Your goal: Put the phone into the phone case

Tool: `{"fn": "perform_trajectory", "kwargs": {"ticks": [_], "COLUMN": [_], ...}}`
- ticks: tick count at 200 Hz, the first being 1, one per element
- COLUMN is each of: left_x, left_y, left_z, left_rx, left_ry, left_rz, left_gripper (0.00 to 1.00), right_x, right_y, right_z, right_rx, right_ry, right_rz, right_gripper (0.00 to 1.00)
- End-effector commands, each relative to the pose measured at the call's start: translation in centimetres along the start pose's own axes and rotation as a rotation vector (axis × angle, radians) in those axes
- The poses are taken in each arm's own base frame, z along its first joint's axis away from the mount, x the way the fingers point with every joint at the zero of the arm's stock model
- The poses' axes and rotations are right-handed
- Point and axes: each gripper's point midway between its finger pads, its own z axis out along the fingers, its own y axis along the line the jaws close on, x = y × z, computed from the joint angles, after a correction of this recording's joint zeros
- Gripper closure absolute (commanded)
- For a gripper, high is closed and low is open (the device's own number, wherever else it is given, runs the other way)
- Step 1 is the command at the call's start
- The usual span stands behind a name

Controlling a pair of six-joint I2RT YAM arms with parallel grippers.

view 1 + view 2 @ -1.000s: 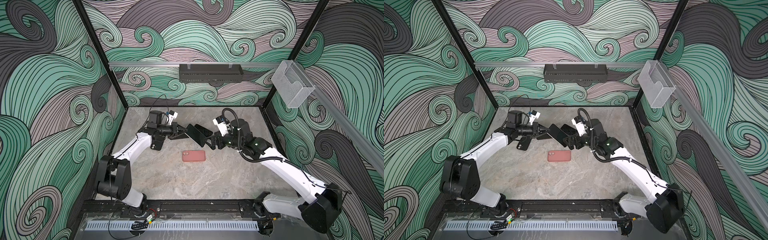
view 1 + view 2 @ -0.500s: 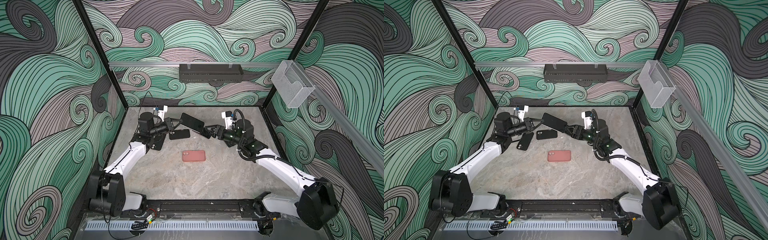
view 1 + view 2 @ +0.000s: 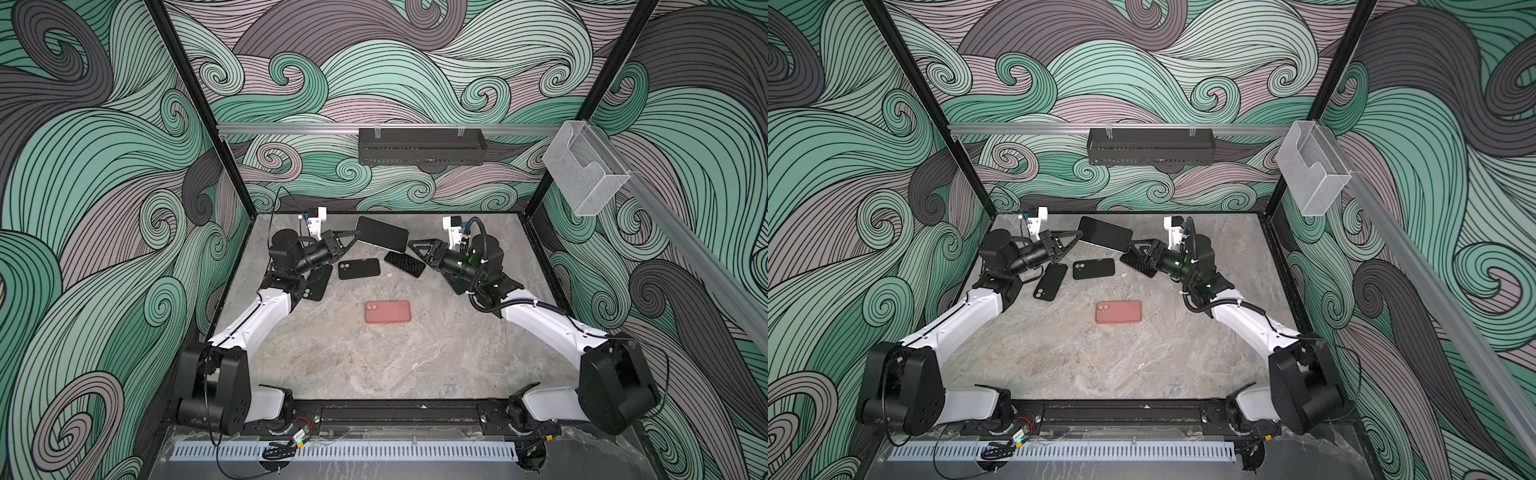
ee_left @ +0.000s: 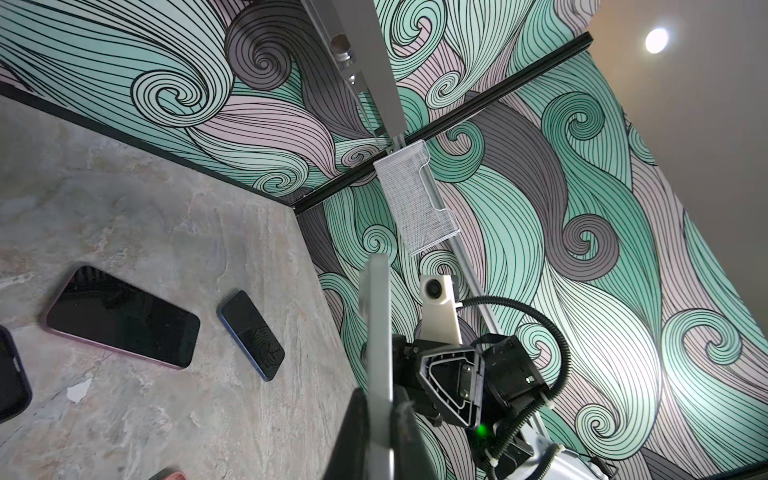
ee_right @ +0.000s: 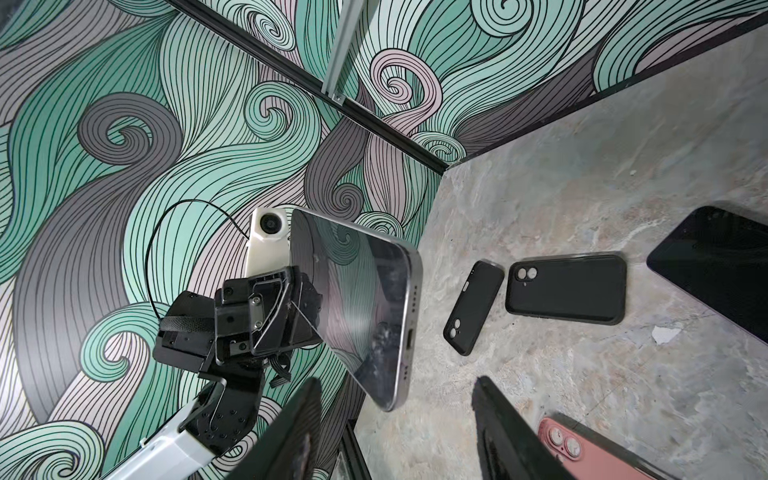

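Two hands at work: my left hand [image 3: 354, 240] pinches the phone [image 3: 382, 239] by one end, up above the back of the worktop [image 3: 374, 365]. My right hand [image 3: 414, 252] is spread at its free end; I should close squarely before letting go.

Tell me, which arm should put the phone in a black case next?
Probably the left arm: its jaws are shut on the phone, held above the table, and a black case lies close by. The right arm has open jaws holding nothing.
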Motion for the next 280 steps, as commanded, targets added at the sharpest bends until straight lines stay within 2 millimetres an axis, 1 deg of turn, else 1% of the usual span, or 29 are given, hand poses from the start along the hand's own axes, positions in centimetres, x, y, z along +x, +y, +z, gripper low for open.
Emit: {"fn": "perform_trajectory", "kwargs": {"ticks": [1,48,75,119,154,198,237,261,276,280], "left_x": [-1.0,-0.9,-1.0,-0.8,-0.9,-0.7,-0.6,-0.5,-0.4,-0.4], "left_y": [-4.0,-4.3,-4.5,-4.4,-4.3,-4.1,-3.9,-3.7,-3.2,-3.1], "left_z": [-0.7,-0.7,-0.7,-0.6,-0.6,-0.3,-0.2,-0.1,-0.1,0.0], "left_rx": [0.119,0.138,0.159,0.161,0.169,0.178,0.177,0.172,0.153,0.147], "left_ry": [-0.034,-0.027,-0.023,-0.015,-0.014,0.001,0.012,0.017,0.022,0.023], "left_rz": [0.069,0.053,0.037,0.023,0.012,-0.004,-0.012,-0.019,-0.028,-0.029], "left_gripper": [1.00,1.00,1.00,1.00,1.00,1.00,1.00,1.00,1.00,0.98], "right_x": [-0.7,-1.1,-1.3,-1.6,-1.8,-2.0,-2.3,-2.3,-2.3,-2.3], "right_y": [1.4,2.9,3.2,4.5,5.5,6.2,6.7,6.7,6.9,6.8], "right_z": [0.2,0.9,1.2,1.0,0.9,0.9,1.1,1.1,1.0,1.1], "right_rx": [-0.085,-0.199,-0.222,-0.271,-0.317,-0.361,-0.401,-0.404,-0.405,-0.403], "right_ry": [-0.011,-0.004,-0.003,-0.003,0.001,0.003,0.000,0.003,0.003,0.004], "right_rz": [0.026,0.053,0.059,0.041,0.032,0.031,0.043,0.044,0.041,0.041], "right_gripper": [0.46,0.53,0.56,0.65,0.67,0.71,0.80,0.89,0.93,0.94]}}
